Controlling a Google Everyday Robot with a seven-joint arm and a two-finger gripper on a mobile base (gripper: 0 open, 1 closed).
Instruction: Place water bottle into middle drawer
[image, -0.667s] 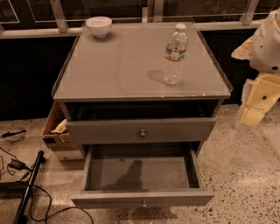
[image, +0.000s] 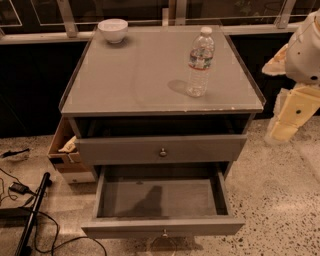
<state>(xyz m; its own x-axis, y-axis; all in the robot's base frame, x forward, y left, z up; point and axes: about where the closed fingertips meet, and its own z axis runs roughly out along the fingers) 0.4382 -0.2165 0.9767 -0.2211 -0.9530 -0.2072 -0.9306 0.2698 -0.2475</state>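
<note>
The water bottle (image: 200, 62) is clear with a white cap and a white-red-blue label. It stands upright on the right half of the cabinet's glass top (image: 140, 80). The middle drawer (image: 162, 200) is pulled out at the bottom front, its grey floor bare and its knob at mid-front. My gripper (image: 292, 117), cream-coloured, hangs at the right edge of the view beside the cabinet. It is well to the right of the bottle, lower than it, and holds nothing.
A white bowl (image: 113, 30) sits at the top's back left corner. The drawer above, with a knob (image: 163, 152), is pushed in. A brown cardboard box (image: 65, 147) stands at the cabinet's left. Cables and a black bar (image: 30, 215) lie on the speckled floor at left.
</note>
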